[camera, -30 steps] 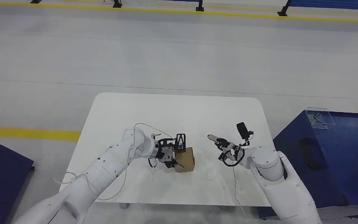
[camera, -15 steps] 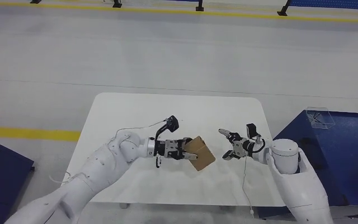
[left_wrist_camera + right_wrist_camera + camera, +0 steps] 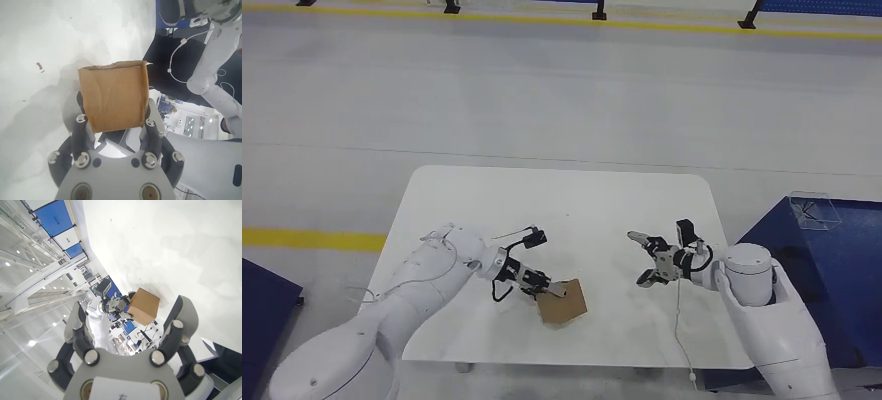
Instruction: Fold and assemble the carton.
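Lowered near the table's (image 3: 542, 200) front edge, the box (image 3: 564, 301) is clamped by the left gripper (image 3: 534, 284), the right gripper (image 3: 642, 260) open, and may be pushed off.

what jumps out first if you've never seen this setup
The brown carton draws the eye first, clamped by the left end effector near the front of the white table. Across from it, the right end effector hangs open and empty, pointed toward the carton.

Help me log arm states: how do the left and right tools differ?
The left tool is shut on the carton; the right tool is open and empty. The left tool touches the carton's sides; the right tool is apart, facing it. Both are two-fingered.
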`<state>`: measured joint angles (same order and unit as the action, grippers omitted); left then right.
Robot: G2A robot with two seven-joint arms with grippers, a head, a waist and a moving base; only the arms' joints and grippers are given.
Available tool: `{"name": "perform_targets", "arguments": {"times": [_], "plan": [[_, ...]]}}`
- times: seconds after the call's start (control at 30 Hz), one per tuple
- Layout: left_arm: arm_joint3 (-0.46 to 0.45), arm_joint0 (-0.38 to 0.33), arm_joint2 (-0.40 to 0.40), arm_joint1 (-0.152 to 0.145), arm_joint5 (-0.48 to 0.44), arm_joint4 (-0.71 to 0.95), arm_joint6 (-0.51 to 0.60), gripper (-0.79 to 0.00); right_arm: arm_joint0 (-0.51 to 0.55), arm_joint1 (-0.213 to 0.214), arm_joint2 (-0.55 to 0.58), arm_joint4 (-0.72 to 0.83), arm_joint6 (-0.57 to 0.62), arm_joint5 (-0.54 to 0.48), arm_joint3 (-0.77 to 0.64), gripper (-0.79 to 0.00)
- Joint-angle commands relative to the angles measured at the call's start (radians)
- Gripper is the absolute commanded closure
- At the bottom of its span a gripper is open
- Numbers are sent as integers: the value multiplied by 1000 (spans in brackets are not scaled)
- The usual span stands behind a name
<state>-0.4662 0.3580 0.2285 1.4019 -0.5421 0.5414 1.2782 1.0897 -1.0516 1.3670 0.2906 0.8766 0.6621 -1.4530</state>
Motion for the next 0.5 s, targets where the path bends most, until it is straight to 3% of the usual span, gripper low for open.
{"name": "perform_targets", "arguments": {"times": [0.0, 0.03, 0.13, 0.47], "plan": [[1, 0, 0, 0, 0, 0, 0, -160, 0, 0, 0, 0, 0, 0, 0, -785], [1, 0, 0, 0, 0, 0, 0, -785, 0, 0, 0, 0, 0, 0, 0, -785], [25, -9, 5, 1, -13, 1, -14, -785, 0, 0, -5, -3, 0, 2, -5, -785], [174, -82, 2, 20, -229, -184, -256, -785, -6, -1, -54, -3, -26, 19, -22, -785]]}}
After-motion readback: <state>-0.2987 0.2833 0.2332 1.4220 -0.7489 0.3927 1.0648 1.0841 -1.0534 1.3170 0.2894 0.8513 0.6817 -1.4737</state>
